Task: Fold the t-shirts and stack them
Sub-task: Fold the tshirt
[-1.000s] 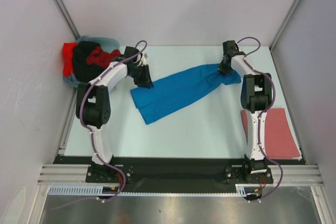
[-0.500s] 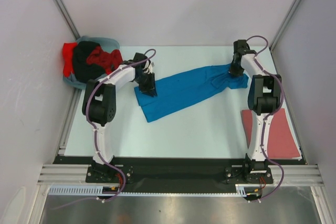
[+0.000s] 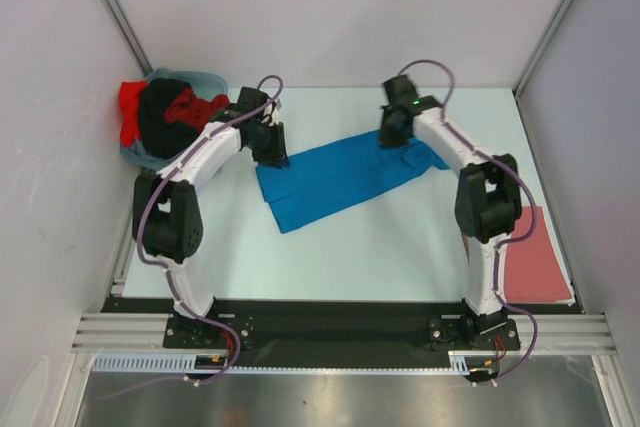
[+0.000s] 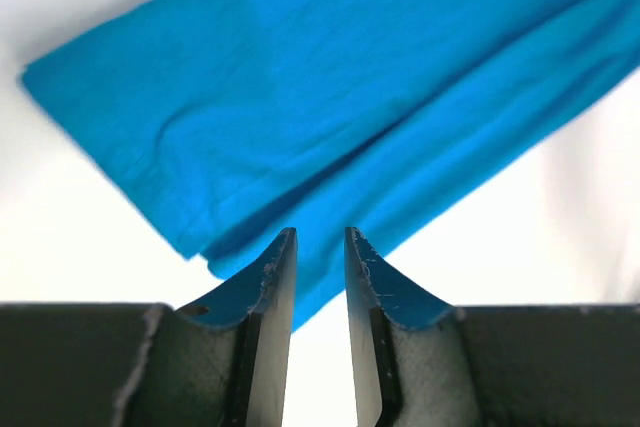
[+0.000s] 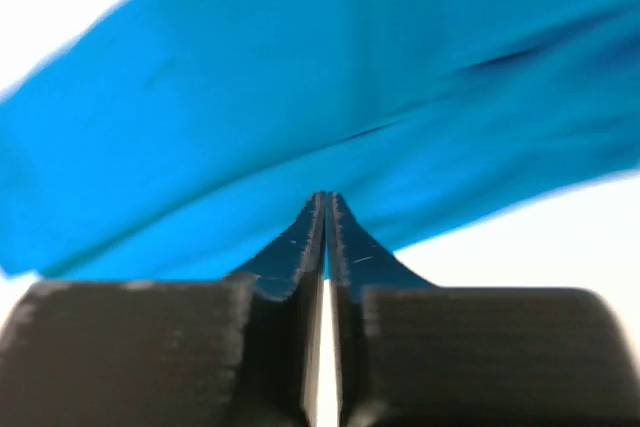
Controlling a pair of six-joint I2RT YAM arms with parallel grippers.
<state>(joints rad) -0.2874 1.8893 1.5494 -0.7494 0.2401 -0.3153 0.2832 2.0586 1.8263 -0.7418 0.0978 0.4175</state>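
A bright blue t-shirt (image 3: 340,177) lies as a long, partly folded band across the middle of the table. My left gripper (image 3: 275,152) hovers at its left end, its jaws a little apart and empty; the left wrist view (image 4: 320,234) shows the blue cloth (image 4: 300,97) just beyond the tips. My right gripper (image 3: 392,135) is at the shirt's upper right part, jaws closed and empty. A folded dull pinkish-red t-shirt (image 3: 540,257) lies at the right front.
A heap of t-shirts sits at the back left corner: bright red (image 3: 130,107), black (image 3: 160,119) and dark red, in a grey-blue (image 3: 205,78) tub. White walls close in the table on three sides. The arm bases stand at the near edge.
My right gripper has swung left from the far right, moving empty over the shirt. My left gripper has drawn back slightly from the left end.
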